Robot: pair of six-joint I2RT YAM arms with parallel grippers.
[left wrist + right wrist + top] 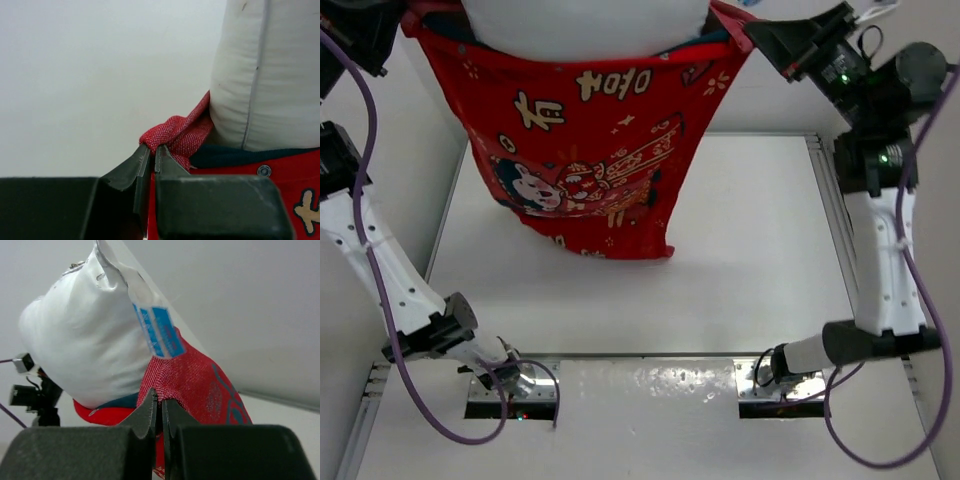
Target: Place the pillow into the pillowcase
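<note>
Half in at best, as a judgement. Over the table, hung mouth-up: pillowcase, lower part flat and slack, so apparently unfilled down there; contact of its lowest corner with the table not clear. Seated in the mouth: pillow, bottom end inside the red cloth, plump white top bulging out above the rim; depth inside impossible to tell. Clamped on the left mouth corner: left tool, tips pressed together on a bunched fold of red cloth. Clamped on the right mouth corner: right tool, tips together on the red hem, just below the pillow's blue-and-white tag. Left to do, by the look of it: work the pillow down to the bottom of the case, then cover the exposed top.
</note>
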